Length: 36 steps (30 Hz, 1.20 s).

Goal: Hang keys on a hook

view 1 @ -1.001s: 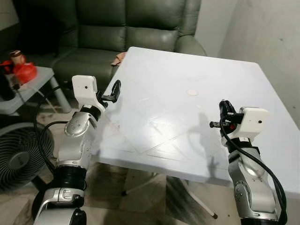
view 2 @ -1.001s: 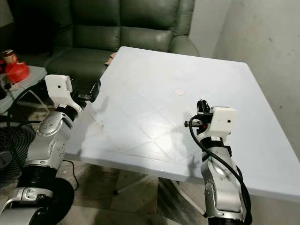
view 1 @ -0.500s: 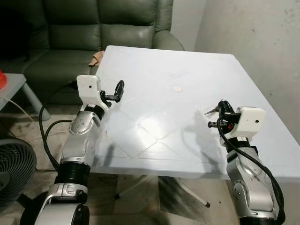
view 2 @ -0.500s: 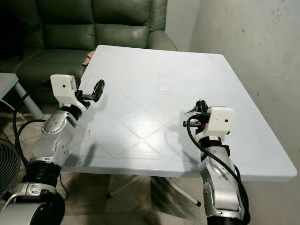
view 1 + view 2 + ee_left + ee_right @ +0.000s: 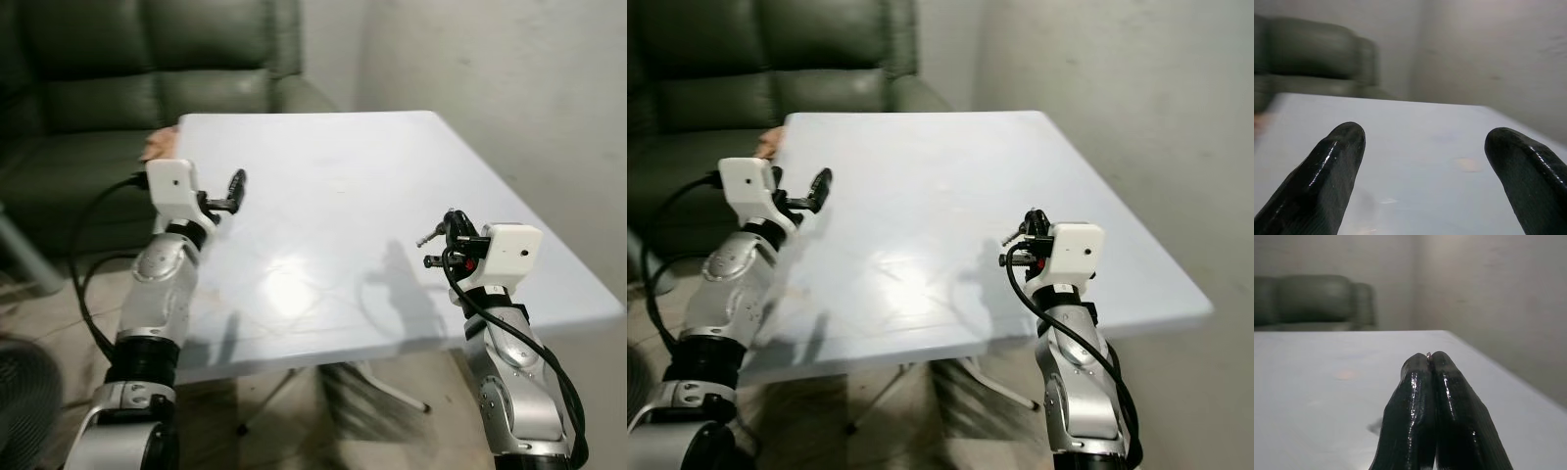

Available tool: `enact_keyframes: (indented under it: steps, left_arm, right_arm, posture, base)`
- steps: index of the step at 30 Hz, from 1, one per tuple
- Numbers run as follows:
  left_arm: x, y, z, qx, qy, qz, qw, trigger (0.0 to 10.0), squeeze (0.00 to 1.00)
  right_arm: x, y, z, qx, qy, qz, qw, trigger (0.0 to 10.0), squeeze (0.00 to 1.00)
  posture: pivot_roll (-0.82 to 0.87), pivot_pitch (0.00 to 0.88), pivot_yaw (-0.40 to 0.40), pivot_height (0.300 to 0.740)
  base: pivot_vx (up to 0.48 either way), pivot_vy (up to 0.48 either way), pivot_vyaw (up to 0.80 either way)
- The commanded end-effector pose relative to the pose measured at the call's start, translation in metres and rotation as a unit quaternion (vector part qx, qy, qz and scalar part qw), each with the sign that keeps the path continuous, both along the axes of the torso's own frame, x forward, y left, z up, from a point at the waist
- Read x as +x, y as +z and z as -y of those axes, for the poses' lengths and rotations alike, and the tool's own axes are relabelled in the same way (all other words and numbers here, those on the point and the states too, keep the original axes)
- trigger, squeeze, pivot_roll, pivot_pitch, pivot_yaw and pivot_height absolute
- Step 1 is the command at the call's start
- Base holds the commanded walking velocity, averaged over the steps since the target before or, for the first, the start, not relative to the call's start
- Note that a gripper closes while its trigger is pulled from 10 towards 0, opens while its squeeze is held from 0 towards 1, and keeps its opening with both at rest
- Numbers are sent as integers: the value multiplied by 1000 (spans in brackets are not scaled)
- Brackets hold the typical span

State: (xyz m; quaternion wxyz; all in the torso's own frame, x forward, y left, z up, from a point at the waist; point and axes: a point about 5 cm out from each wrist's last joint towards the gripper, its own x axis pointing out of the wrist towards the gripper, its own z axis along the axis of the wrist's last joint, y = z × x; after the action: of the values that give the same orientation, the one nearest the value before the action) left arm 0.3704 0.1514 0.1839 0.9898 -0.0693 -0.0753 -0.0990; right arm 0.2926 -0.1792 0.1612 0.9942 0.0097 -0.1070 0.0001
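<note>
My right gripper [image 5: 453, 221] is held above the near right part of the white table [image 5: 323, 166]. Its fingers are pressed together, and a small silvery key [image 5: 427, 236] sticks out to the side. In the right wrist view a sliver of metal [image 5: 1428, 354] shows between the shut fingertips. My left gripper [image 5: 236, 185] hovers over the table's left edge, and the left wrist view shows its fingers [image 5: 1334, 164] spread wide with nothing between them.
A dark green sofa [image 5: 98, 78] stands behind the table on the left. A bare grey wall [image 5: 509, 88] runs along the right, close to the table's right edge. A small brownish object [image 5: 155, 147] lies by the table's far left corner.
The whole picture has shifted: the camera has turned to the right, so the sofa slid left and more wall came in. Both arms have shifted a little.
</note>
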Motion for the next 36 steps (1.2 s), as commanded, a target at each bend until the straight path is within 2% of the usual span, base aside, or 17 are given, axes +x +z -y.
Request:
enact_keyframes:
  steps: [1, 36]
  left_arm:
    - [1, 2, -3, 10, 3, -2, 1000, 10000, 0]
    - [1, 0, 2, 33, 2, 7, 999, 10000, 0]
  right_arm:
    - [2, 2, -4, 3, 7, 3, 1000, 10000, 0]
    - [2, 1, -3, -6, 9, 1, 1000, 10000, 0]
  posture:
    - [-45, 0, -11, 740]
    - [-46, 0, -18, 740]
  base:
    - [0, 0, -781]
    - [0, 0, -781]
